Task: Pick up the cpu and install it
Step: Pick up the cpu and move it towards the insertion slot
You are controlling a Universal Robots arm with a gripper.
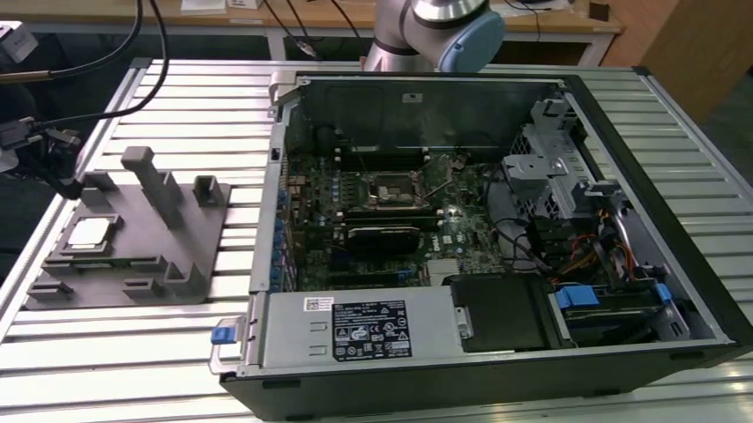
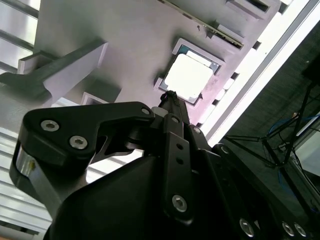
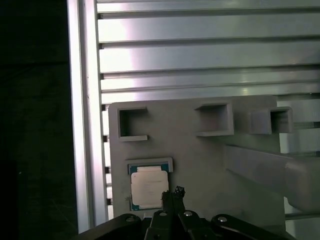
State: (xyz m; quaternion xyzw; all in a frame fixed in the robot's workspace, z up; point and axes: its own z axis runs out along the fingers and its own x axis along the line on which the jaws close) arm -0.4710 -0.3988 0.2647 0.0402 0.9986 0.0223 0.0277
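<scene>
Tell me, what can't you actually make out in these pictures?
- Exterior view: the arm is cut off by the top edge.
- Exterior view: the motherboard socket is too small to make out its pins.
- First wrist view: the gripper covers part of the cpu; contact unclear.

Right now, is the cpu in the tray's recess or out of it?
In. The cpu lies flat inside its framed recess on the grey tray, in both wrist views.
</scene>
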